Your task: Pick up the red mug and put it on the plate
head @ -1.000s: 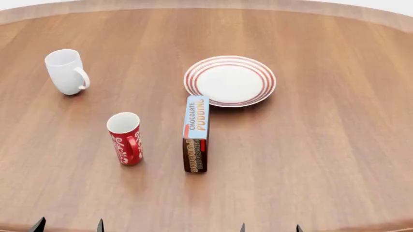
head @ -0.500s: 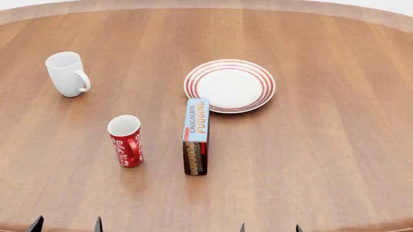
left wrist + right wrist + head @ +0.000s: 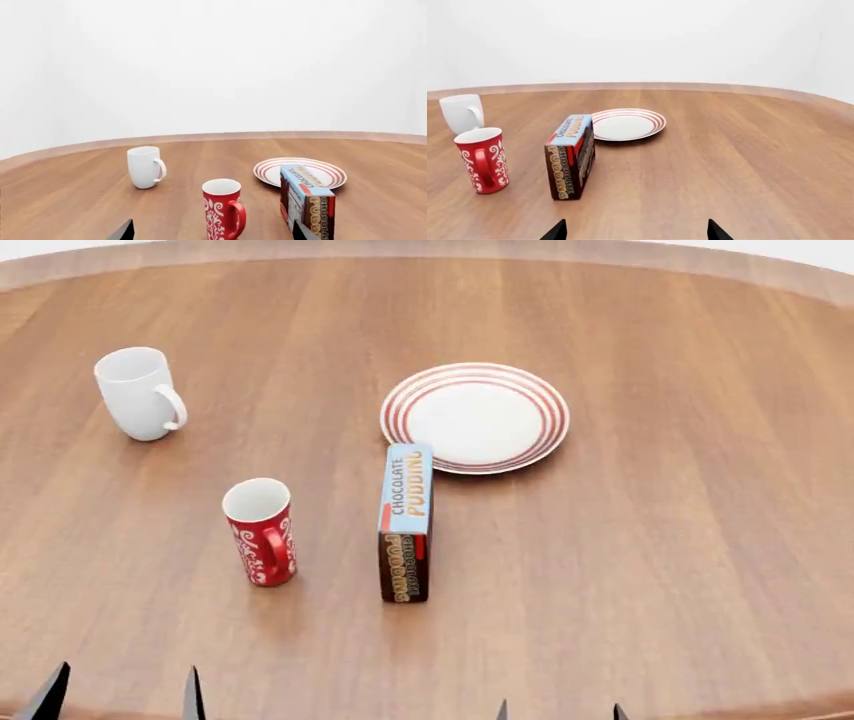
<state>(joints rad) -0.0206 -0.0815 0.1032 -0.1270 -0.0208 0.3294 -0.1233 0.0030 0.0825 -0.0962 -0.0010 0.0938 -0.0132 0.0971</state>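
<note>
Left of frame centre, the red mug (image 3: 259, 530) stands upright on the surface (image 3: 667, 570), apart from the plate (image 3: 475, 417). Left gripper (image 3: 120, 698) and right gripper (image 3: 558, 711) fingertips are spread.

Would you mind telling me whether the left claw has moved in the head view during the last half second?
Yes. The left claw has pushed forward, towards the red mug; its tips reach further up from the table's near edge, while mug and table stay put.
</note>
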